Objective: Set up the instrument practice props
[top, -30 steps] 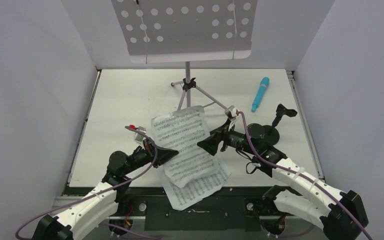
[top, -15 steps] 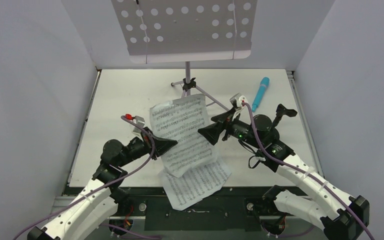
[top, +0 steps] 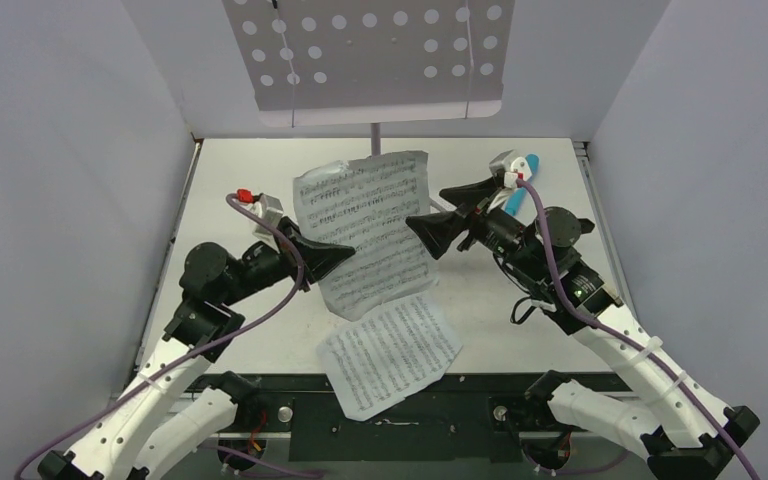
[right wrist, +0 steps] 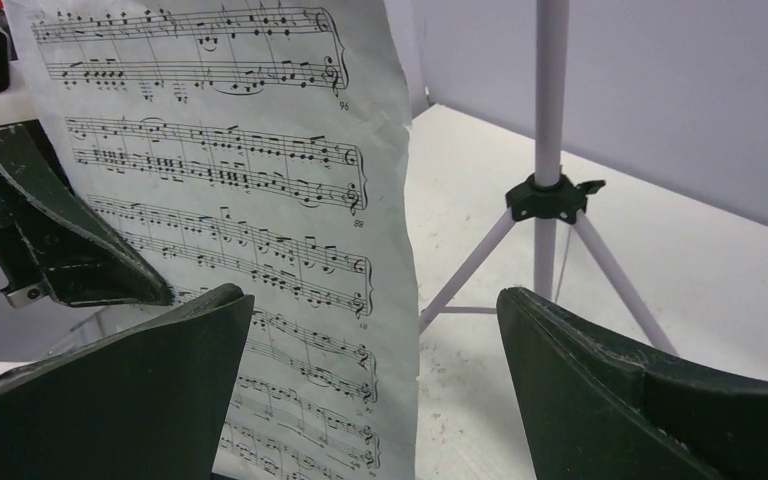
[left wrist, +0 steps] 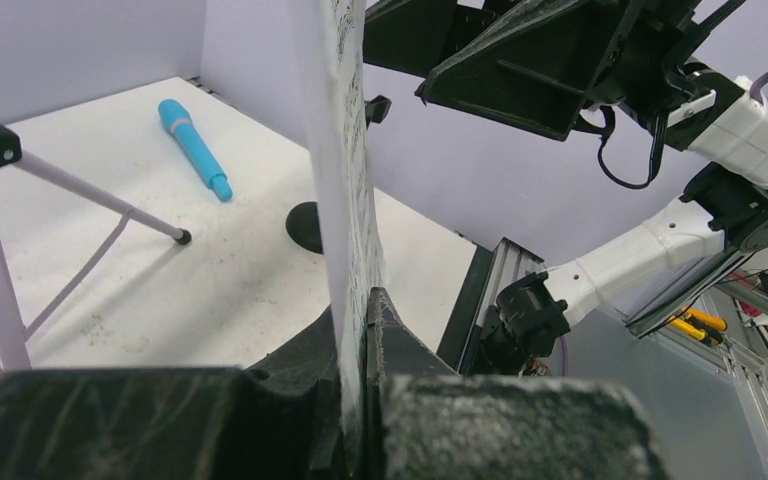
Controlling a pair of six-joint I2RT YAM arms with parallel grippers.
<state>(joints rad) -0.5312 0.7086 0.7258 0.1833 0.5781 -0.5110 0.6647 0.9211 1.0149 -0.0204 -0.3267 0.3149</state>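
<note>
— Left wrist view shows it best: the left gripper [left wrist: 362, 310] has its fingers pressed tight on one edge of a music page [left wrist: 345, 150], so the sheet stands up on edge above them.

— And the other one?

— The right gripper [right wrist: 375, 300] sits just beside the page's free edge, its fingers [right wrist: 140, 390] wide apart with nothing between them. I'd guess it's there to steady that side, since a sheet pinched at one spot flops.

— Why hold it up at all?

— To my eye it's meant for the music stand [top: 375, 60] at the back. The holed desk sits high above the page, and I see no paper on it. So I'd say the job is at an early stage.

— The rest of the props?

— A second page [top: 390, 352] lies flat at the near edge of the table [top: 240, 190], one corner hanging over the black rail [top: 460, 390]. The blue microphone [left wrist: 192, 145] lies on its side at the back right. The little black mic stand [left wrist: 305, 228] is near it but apart, so the microphone isn't in the clip.

— And the surface?

— White tabletop, a bit scuffed and gritty round the tripod legs [right wrist: 470, 265]. Pale grey walls [top: 60, 200] close in on three sides, which I reckon leaves little elbow room.
</note>
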